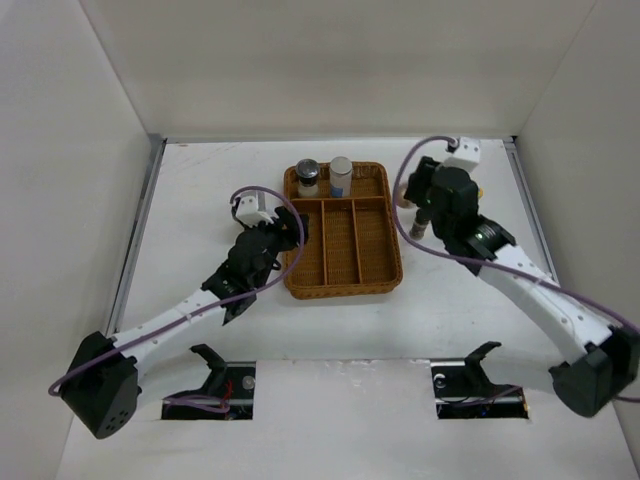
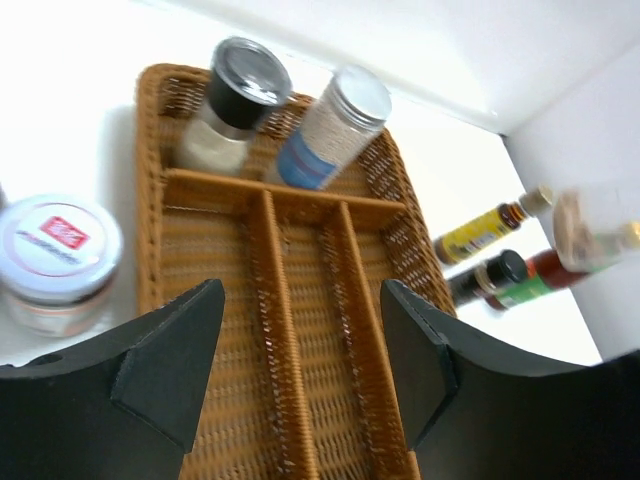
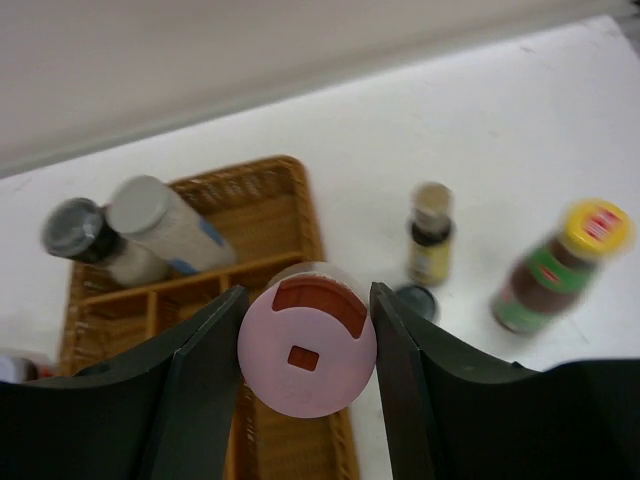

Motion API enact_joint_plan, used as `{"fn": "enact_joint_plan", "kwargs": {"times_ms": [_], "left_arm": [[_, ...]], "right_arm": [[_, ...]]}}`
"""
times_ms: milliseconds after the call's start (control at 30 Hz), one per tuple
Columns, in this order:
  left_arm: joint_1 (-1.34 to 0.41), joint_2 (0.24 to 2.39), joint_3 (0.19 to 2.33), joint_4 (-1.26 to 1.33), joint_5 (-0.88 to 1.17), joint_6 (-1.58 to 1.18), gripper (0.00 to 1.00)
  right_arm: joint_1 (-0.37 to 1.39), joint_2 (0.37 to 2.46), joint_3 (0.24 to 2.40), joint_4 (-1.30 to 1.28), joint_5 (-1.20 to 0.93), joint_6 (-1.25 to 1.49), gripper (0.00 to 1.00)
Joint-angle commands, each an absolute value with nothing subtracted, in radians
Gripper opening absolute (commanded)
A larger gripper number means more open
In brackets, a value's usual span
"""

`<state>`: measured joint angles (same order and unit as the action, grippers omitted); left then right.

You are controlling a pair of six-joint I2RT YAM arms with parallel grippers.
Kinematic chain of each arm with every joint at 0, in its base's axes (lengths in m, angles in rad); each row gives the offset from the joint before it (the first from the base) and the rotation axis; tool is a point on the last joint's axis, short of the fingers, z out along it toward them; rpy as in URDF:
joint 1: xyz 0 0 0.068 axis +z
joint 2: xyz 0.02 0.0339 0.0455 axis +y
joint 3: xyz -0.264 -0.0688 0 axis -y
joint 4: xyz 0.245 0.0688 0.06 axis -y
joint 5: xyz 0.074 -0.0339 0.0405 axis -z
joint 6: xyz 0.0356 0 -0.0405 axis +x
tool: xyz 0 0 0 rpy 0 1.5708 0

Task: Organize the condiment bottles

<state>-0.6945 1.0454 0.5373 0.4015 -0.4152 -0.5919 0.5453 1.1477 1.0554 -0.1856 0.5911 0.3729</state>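
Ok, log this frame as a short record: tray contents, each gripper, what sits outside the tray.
tray: wicker tray, back compartment holds dark-lidded jar and silver-capped white bottle
left gripper: open, empty, at the tray's left edge
right gripper: shut on pink-lidded jar, right of tray
outside tray: red-labelled jar left; yellow-capped bottle, slim yellow-labelled bottle right

Looking like a robotics lab test cell, not a kitchen. Plain white panel walls [image 1: 70, 150] are boxing in a bare white table [image 1: 200, 190]. The left arm [image 1: 170, 322] and right arm [image 1: 540, 290] are sitting bolted at its near edge, purple cables [image 1: 262, 189] looping loose. A wicker tray [image 1: 340, 250] and condiment bottles [image 1: 341, 176] are standing in as the only household props.
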Motion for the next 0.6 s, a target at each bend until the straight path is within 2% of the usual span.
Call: {"fn": "enact_joint_plan", "kwargs": {"times_ms": [0,133,267,567], "left_arm": [[-0.662,1.02,0.551,0.378,-0.426,-0.6,0.62],[-0.637,1.008,0.554,0.333,-0.433,-0.603,0.62],[-0.611,0.976,0.543,0.301,-0.446,-0.603,0.63],[-0.533,0.979,0.581,0.23,-0.448,-0.604,0.65]], "right_arm": [[0.551,1.331,1.176,-0.008,0.467,0.299,0.4],[0.545,1.605,1.395,0.052,0.419,0.244,0.39],[0.533,1.79,1.549,0.051,0.419,0.215,0.39],[0.501,1.914,1.569,0.055,0.411,0.239,0.4]]}}
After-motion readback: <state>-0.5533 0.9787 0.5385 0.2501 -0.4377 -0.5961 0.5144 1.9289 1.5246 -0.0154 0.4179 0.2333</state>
